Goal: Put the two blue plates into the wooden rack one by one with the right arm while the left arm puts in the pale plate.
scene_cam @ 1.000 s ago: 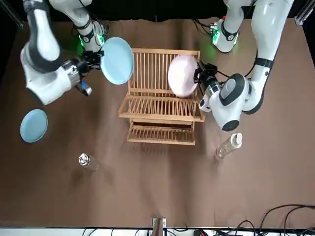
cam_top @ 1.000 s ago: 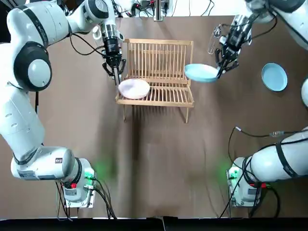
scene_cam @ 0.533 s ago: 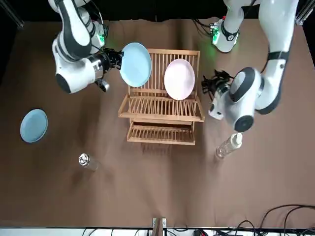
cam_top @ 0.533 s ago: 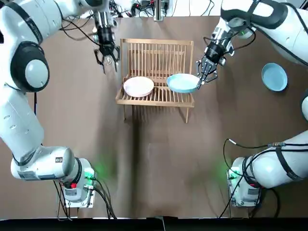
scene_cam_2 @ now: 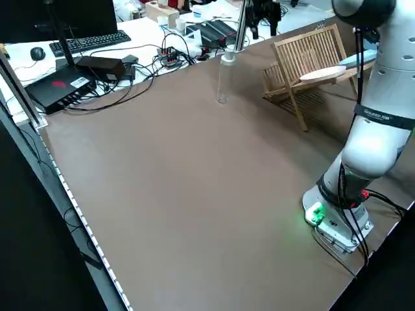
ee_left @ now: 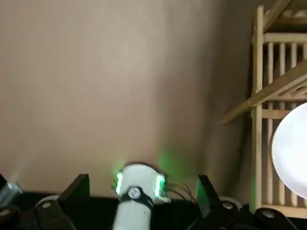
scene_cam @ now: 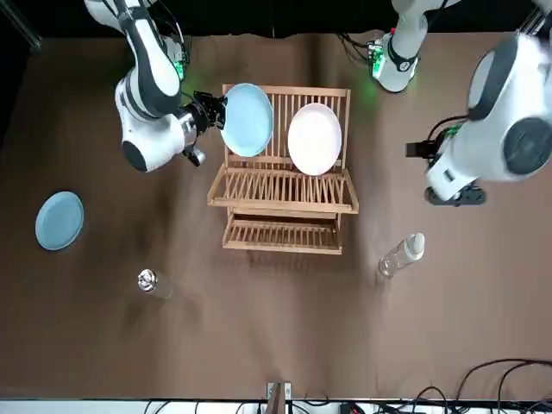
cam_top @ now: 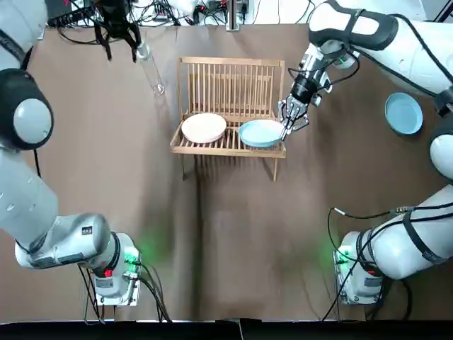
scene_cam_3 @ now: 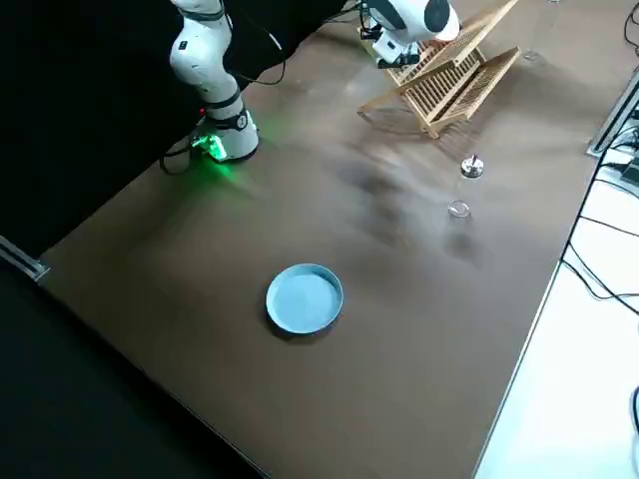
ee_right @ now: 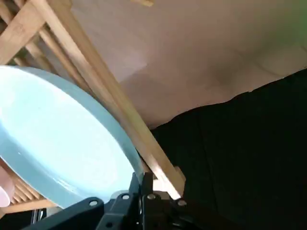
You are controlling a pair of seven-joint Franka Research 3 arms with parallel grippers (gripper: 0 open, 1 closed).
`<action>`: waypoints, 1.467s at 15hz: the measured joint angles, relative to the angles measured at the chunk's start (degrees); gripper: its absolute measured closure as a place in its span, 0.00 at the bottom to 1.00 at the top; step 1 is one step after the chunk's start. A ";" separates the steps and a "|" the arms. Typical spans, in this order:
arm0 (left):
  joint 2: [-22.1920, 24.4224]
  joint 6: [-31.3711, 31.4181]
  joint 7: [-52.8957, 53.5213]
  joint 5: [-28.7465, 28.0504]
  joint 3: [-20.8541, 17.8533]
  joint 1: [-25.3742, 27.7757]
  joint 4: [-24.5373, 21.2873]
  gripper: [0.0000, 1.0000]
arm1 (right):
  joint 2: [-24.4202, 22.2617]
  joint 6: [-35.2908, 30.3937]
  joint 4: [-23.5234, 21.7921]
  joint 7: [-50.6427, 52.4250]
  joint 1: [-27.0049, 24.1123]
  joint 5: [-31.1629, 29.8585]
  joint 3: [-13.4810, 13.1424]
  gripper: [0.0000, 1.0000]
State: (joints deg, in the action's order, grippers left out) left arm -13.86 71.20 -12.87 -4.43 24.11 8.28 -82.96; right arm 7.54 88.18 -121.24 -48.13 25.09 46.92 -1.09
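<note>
The wooden rack [cam_top: 230,78] stands at the table's far middle. The pale plate [cam_top: 204,127] leans upright in its left slots, also in the front view as the pale plate [scene_cam: 314,138]. Beside it a blue plate [cam_top: 260,132] sits on the rack's right part, with my right gripper [cam_top: 287,124] shut on its rim; the right wrist view shows the rim [ee_right: 120,148] against a rack bar. The second blue plate [cam_top: 403,112] lies flat on the table at the far right. My left gripper [cam_top: 119,42] is open and holds nothing, off at the far left corner.
A clear plastic bottle [cam_top: 150,71] stands on the table between the left gripper and the rack. In the front view a small clear glass [scene_cam: 148,281] stands in front of the rack on the right arm's side. Cables and a keyboard sit beyond the table's left edge.
The left gripper let go of the pale plate in the rack and withdrew to the far left corner. The right gripper carried the blue plate leftward onto the rack beside the pale plate.
</note>
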 joint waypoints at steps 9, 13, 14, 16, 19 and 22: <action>8.07 10.77 11.25 -0.52 0.02 3.17 -0.13 0.01 | 0.94 -1.10 2.96 0.38 0.02 0.50 -0.25 0.67; 9.57 13.89 10.77 -0.52 -0.12 4.03 -0.67 0.00 | 0.65 -12.95 11.74 6.44 -6.19 -1.12 -1.07 0.62; 9.57 14.14 10.77 -0.52 -0.17 4.54 -0.73 0.00 | 0.54 -14.38 14.02 10.28 -8.63 -3.41 -1.22 0.59; 9.56 14.27 10.78 -0.52 -0.21 5.35 -0.86 0.01 | 0.44 -15.66 17.81 18.99 -12.55 -10.44 -1.60 0.54; 9.56 14.27 10.78 -0.52 -0.31 5.53 -1.07 0.01 | 0.51 -15.03 19.89 30.05 -15.57 -21.54 -1.77 0.62; 9.56 14.27 10.73 -0.52 -1.67 4.46 -1.36 0.00 | 1.47 -10.23 19.99 37.77 -19.19 -27.85 -1.78 0.61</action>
State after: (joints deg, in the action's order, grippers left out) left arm -4.30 85.47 -2.14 -4.95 22.44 12.75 -84.32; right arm 9.01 77.95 -101.24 -10.37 5.90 19.07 -2.87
